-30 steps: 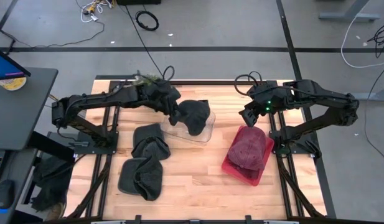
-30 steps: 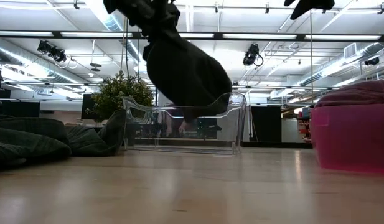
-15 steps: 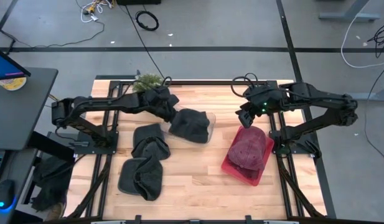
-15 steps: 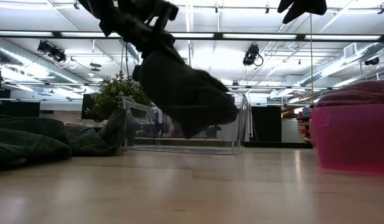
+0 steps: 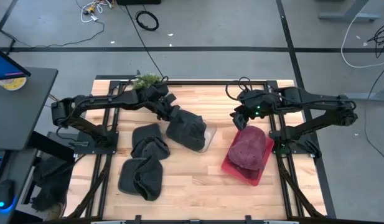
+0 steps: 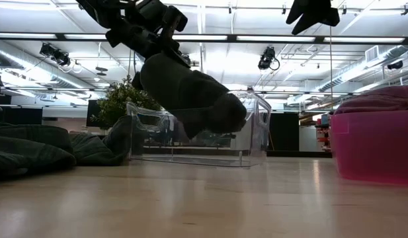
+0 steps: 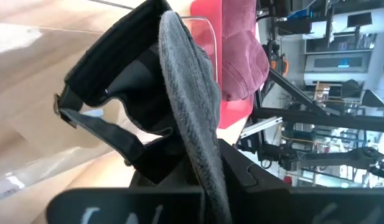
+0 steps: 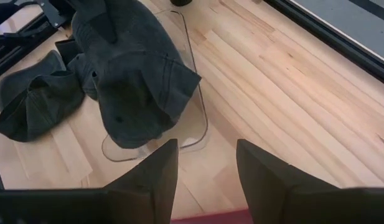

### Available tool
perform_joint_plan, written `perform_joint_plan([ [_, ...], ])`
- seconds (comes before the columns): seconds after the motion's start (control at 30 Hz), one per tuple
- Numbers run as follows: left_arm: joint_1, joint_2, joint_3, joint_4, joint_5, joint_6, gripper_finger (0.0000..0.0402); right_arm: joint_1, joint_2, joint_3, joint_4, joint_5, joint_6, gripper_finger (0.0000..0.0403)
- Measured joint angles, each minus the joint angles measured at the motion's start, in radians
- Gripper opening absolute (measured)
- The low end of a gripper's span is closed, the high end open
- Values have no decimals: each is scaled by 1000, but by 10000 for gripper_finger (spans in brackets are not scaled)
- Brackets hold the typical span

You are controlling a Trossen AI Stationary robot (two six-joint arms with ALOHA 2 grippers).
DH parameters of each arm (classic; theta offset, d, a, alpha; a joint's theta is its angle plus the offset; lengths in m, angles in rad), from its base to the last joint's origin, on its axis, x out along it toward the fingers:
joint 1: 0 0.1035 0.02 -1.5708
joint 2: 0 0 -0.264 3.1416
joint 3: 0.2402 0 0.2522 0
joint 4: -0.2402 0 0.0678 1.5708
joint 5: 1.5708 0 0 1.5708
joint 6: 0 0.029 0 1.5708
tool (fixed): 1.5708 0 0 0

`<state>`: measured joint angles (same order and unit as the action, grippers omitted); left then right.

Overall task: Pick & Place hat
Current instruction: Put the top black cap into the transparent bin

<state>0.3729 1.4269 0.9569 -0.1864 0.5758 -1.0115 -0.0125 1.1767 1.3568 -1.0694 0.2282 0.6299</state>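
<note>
You see a grey concrete floor (image 5: 210,31) around the wooden desk (image 5: 198,180), crossed by dark tape lines (image 5: 179,48). Loose cables (image 5: 147,20) lie on it behind the desk. A dark side table (image 5: 20,106) stands beside the desk. Looking level across the desk, you see long ceiling lights (image 6: 256,38), silver ducts (image 6: 32,56) and a leafy potted plant (image 6: 121,99).

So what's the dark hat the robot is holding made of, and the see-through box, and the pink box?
The dark hat, pinched in the left gripper, looks like soft, matte woven cloth: it folds and sags. The see-through box looks like hard, glossy clear plastic, since the room shows through its walls. The pink box looks like smooth, slightly see-through plastic, probably stiff.
</note>
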Motion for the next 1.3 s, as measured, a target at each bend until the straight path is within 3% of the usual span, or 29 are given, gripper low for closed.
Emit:
perform_joint_plan([
  [0.5,-6,0,0,22,12,3,11,0,0,-70,120,0,-21,164],
  [1.3,-45,73,2,60,26,164,11,-80,0,-72,169,-57,-92,164],
])
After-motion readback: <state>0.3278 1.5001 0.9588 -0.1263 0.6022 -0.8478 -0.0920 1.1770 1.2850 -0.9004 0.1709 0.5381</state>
